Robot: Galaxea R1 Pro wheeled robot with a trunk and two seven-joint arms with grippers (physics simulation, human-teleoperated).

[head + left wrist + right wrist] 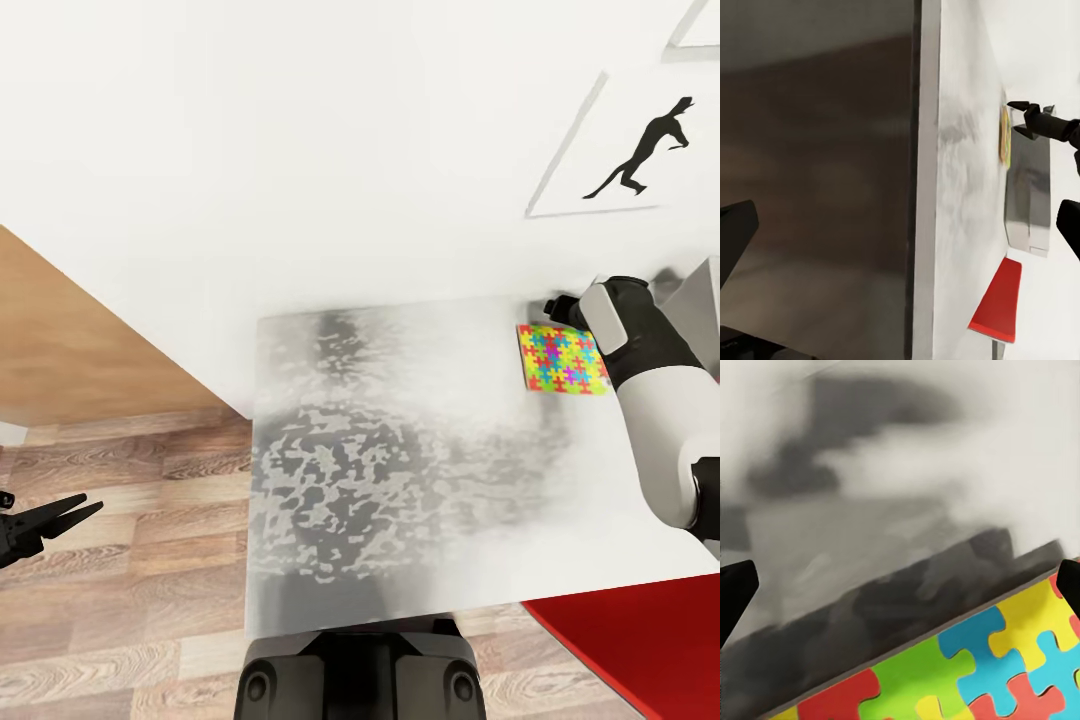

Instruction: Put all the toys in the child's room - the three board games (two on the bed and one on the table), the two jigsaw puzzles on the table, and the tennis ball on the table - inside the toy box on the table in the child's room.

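One jigsaw puzzle, a small square of multicoloured pieces, lies flat near the far right of the light-grey table. My right gripper hovers at the puzzle's far edge. It is open, and in the right wrist view the puzzle lies between and ahead of the spread fingers. The left wrist view shows the right gripper open over the thin yellow puzzle edge, with the grey toy box beside it. My left gripper hangs open off the table's left side, over the floor, holding nothing.
A white wall runs behind the table, with a dinosaur picture on it. A brown wooden panel stands at the left over wood flooring. A red object sits below the table's near right corner.
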